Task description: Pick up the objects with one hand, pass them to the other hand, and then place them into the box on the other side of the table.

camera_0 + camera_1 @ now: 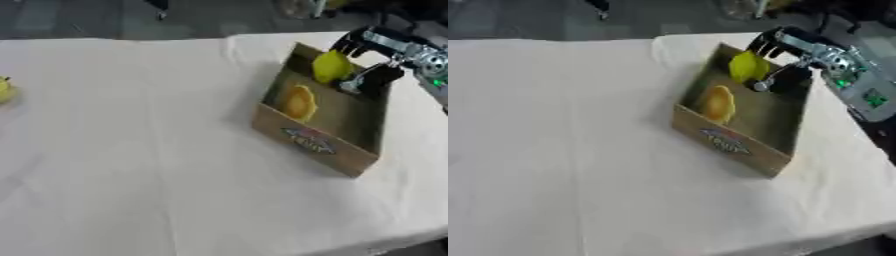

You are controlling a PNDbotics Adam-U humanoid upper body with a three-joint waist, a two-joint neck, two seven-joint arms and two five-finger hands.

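Note:
A brown cardboard box (308, 141) with a printed front sits on the right part of the white table. Inside it lies an orange-yellow rounded object (298, 102). My right hand (372, 55) reaches in from the upper right and hangs over the box's far end, its fingers open round a bright yellow object (332, 66). Another small yellow object (5, 90) lies at the table's far left edge, partly cut off. My left hand shows in neither view.
The white cloth covers the whole table (131, 150), with its front edge at the lower right. Dark floor and some blurred shapes lie beyond the far edge.

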